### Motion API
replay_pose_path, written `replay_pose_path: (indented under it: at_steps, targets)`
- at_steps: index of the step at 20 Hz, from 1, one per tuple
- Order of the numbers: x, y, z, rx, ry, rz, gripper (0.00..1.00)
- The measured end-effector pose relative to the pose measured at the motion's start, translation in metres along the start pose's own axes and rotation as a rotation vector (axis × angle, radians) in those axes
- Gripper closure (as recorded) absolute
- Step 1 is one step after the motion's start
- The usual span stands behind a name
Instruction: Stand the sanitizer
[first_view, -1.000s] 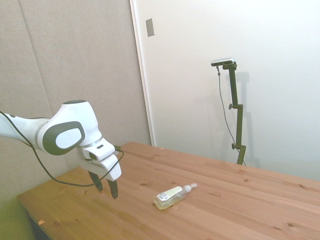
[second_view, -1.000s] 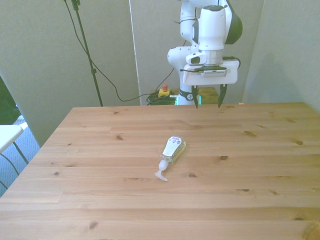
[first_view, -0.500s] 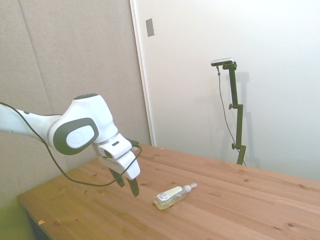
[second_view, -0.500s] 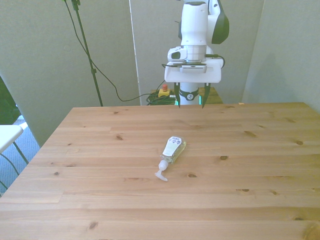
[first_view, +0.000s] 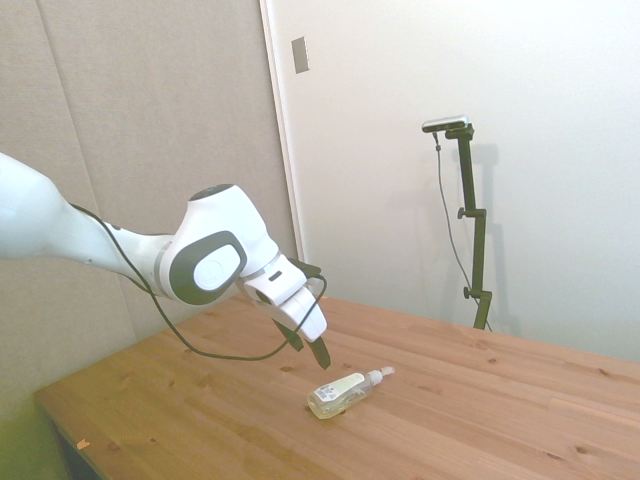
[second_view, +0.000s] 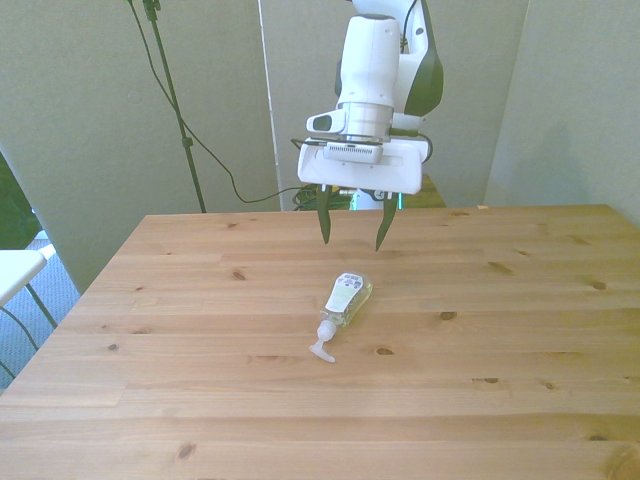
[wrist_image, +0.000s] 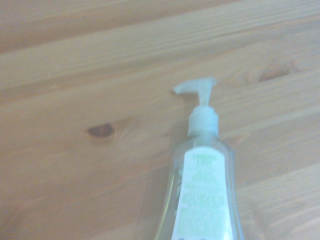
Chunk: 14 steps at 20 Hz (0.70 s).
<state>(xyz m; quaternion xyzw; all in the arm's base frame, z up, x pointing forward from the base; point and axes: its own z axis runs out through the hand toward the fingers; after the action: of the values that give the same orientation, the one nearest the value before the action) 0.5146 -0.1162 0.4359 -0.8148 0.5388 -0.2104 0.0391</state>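
The bench (second_view: 500, 330) is bare pale wood with dark knots, and everything else I place by the sanitizer (second_view: 346, 298) lying on it. My claw (second_view: 352, 240) hangs in the air above the bench on the robot-base side of the sanitizer, near its flat bottom end, touching nothing, its two dark fingers (second_view: 324, 226) spread wide and angled down toward it. The sanitizer lies on its side near the middle of the bench, label up, pale yellowish liquid inside. Its white nozzle (wrist_image: 197, 90) points away from my claw, and one dark knot (wrist_image: 101, 131) sits just beside that nozzle.
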Motion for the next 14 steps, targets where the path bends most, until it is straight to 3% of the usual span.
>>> replay_pose_path:
  at_steps: [7,14]
  targets:
    - [0.044,-0.043,0.069,-0.021,0.023,0.072,0.00]
    - [0.060,-0.042,0.114,-0.064,0.014,0.115,0.00]
